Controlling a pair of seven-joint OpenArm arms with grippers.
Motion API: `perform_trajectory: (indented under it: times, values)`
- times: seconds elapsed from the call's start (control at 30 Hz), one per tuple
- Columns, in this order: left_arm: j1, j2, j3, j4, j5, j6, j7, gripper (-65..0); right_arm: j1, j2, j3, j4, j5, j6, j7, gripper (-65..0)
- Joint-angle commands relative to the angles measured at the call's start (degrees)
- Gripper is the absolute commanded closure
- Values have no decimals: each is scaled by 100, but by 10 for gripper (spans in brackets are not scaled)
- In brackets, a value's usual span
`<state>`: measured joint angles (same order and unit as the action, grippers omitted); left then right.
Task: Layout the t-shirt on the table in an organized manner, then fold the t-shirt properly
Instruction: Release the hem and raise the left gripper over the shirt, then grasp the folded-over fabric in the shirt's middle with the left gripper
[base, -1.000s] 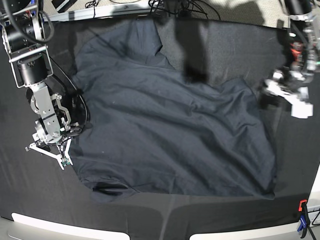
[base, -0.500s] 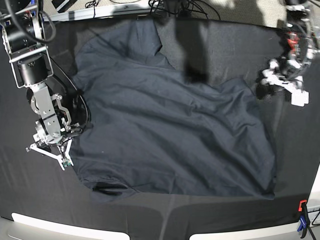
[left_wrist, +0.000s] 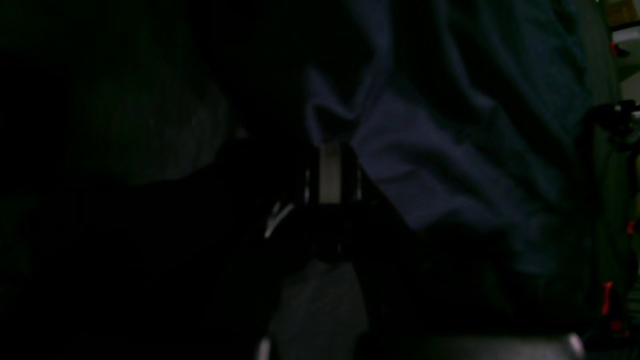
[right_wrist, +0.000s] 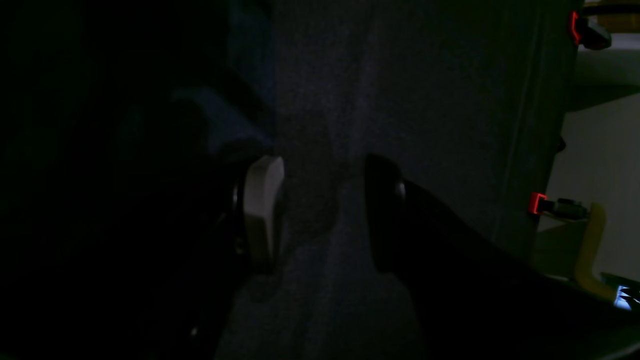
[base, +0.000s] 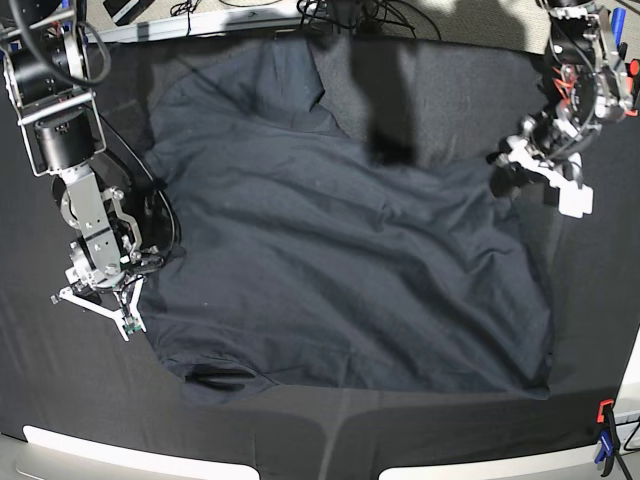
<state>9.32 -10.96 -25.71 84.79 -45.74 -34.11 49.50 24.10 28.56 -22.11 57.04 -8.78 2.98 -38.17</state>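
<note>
The shirt (base: 340, 260) lies spread over the middle of the worktop (base: 90, 400), hem toward the near edge, rumpled, as it did a second ago. The right fingers (base: 95, 300) have not moved: they stand apart at the shirt's edge near the worktop's left side — the right wrist view shows bare worktop between them and shirt cloth just beside one pad (right_wrist: 262, 212). The left fingers (base: 515, 155) have come in from the far right side to the shirt's far right corner and closed. The left wrist view is very dark; the fingers (left_wrist: 330, 172) are together with a peak of cloth right at their tips — whether it is pinched cannot be told.
</note>
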Motion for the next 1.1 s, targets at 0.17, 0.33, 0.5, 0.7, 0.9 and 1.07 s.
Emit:
perform_trajectory:
  times: [0.17, 0.33, 0.5, 0.7, 0.9, 1.07]
  values:
    - [-79, -68, -9, 688, -72, -46, -26, 0, 179, 81, 42, 85, -68, -68, 136, -262]
    - [-107, -164, -11, 1386, 437, 402, -68, 0, 179, 83, 42, 85, -221, -66, 131, -262]
    - [-111, 380, 247, 2063, 369, 540, 4, 0, 181, 81, 42, 87, -321, -68, 136, -262]
    - [-127, 953, 2039, 2094, 1434, 544, -909, 0, 179, 81, 42, 85, -321, -66, 122, -262]
    - [-581, 1169, 4076, 2037, 2857, 1532, -1464, 0, 177, 81, 39, 85, -321, -66, 52, -262]
    - [-968, 1272, 5464, 1436, 3095, 1550, -1493, 0, 179, 81, 39, 85, -321, -66, 17, -262]
